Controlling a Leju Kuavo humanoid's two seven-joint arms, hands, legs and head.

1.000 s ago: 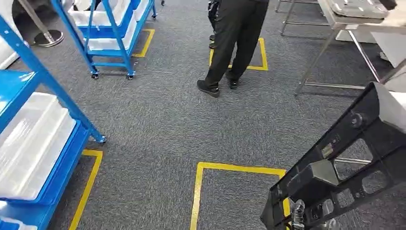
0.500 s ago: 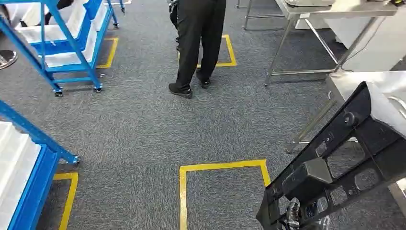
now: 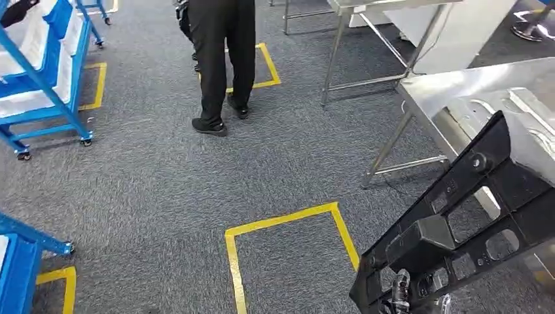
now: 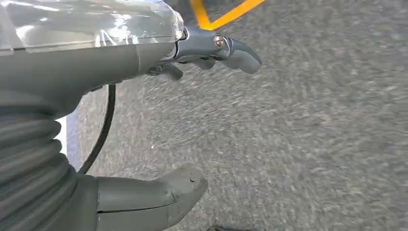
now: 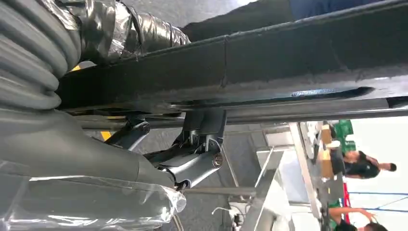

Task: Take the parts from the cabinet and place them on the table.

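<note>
A large black plastic frame part [image 3: 458, 222] with several cut-outs stands tilted at the lower right of the head view, its upper end over the corner of a steel table [image 3: 451, 88]. My right hand [image 3: 400, 296] grips the part's lower edge. In the right wrist view my fingers [image 5: 192, 161] curl under the part's long black bar [image 5: 288, 53]. My left hand [image 4: 144, 53] hangs over grey carpet with thumb [image 4: 159, 197] and fingers apart, holding nothing.
A person in black trousers [image 3: 219, 59] stands ahead on the carpet. A yellow taped square [image 3: 281, 222] marks the floor in front of me. A blue wheeled rack [image 3: 46, 59] is at the far left, and a blue cabinet corner [image 3: 19, 261] at the lower left. A second steel table [image 3: 366, 8] stands behind.
The whole view has swung to the right: the racks and the person slide left and the steel table comes in at the right. The black part stays in my right hand.
</note>
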